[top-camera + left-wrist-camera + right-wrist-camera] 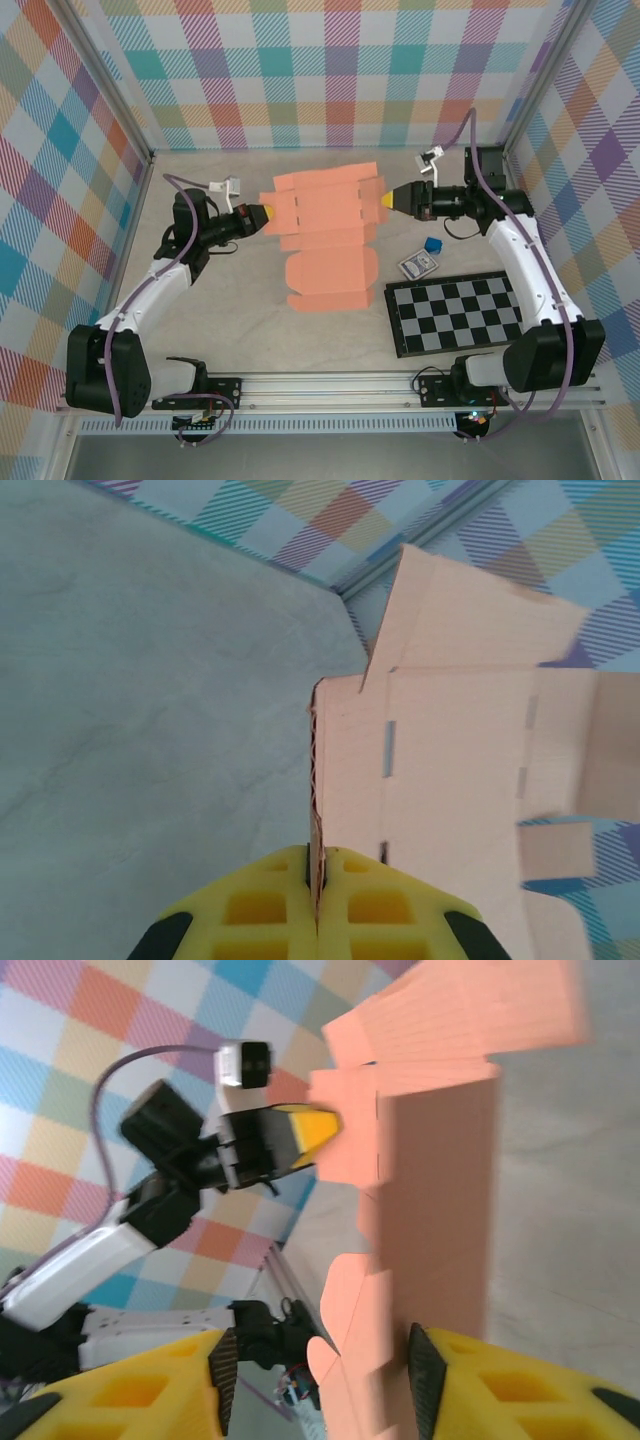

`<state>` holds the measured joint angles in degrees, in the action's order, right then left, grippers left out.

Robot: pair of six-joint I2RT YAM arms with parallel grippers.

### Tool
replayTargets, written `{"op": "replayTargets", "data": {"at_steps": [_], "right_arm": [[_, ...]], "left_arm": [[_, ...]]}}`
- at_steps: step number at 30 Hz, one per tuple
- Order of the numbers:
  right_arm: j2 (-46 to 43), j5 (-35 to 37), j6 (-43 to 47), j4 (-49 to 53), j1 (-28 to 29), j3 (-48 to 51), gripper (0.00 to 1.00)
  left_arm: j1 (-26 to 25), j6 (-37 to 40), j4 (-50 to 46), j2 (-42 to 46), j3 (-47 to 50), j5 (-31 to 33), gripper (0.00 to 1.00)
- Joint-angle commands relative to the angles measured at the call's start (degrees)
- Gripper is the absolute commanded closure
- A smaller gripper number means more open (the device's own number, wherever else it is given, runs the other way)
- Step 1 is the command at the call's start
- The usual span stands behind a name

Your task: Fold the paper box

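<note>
My left claw pinches the flat salmon-orange card box; right claw gapes around it, so I'll regrip firmly before creasing.

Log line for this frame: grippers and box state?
left gripper: shut on paper box edge | right gripper: open around its opposite edge | paper box: unfolded

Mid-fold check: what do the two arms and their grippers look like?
Both arms match: the left arm and right arm have white links, black joints and bases, with a purple-grey cable looping along each. The left gripper and right gripper have yellow fingers with square pockets and black pads, and a small white camera above the wrist.
</note>
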<state>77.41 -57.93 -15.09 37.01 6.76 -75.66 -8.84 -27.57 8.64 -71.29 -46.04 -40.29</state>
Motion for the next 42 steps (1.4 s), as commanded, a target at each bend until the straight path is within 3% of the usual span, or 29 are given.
{"op": "replayTargets", "data": {"at_steps": [1, 9, 14, 18, 23, 28, 32, 38, 42], "right_arm": [[1.46, 4.85, 1.29, 1.13, 0.27, 1.78, 0.46], [2.7, 19.68, 3.04, 6.72, 2.52, 0.87, 0.44], [5.94, 29.64, 2.3, 5.68, 15.97, 1.22, 0.44], [13.34, 39.04, 2.17, 5.43, 28.18, -2.7, 0.38], [22.08, 38.99, -0.29, 2.45, 34.91, -8.46, 0.29], [28.14, 46.58, -5.42, 3.04, 40.88, -15.45, 0.17], [31.13, 49.32, -7.39, -0.12, 42.53, -16.28, 0.14], [34.14, 62.31, -4.41, -2.26, 46.73, -17.33, 0.09], [35.37, 65.47, -5.07, -3.02, 47.55, -17.57, 0.07]], "left_arm": [[0.24, 4.35, -7.4, 1.72, -1.85, 5.91, 1.0], [0.05, 3.94, -11.64, -0.1, -1.49, 11.7, 1.0], [-0.13, 2.99, -10.94, -1.71, 0.74, 12.81, 1.0], [-0.34, 3.45, -9.94, -3.19, 2.05, 12.87, 1.0], [-0.3, 3.76, -8.65, -6.64, 2.26, 11.64, 1.0], [-0.36, 2.96, -7.74, -8.61, 2.31, 10.09, 1.0], [-0.3, 2.6, -7.5, -8.65, 2.45, 9.63, 1.0], [-0.3, 0.11, -8.37, -8.96, 1.18, 7.91, 1.0], [-0.37, -1.15, -8.65, -8.87, 0.3, 7.17, 1.0]]}}
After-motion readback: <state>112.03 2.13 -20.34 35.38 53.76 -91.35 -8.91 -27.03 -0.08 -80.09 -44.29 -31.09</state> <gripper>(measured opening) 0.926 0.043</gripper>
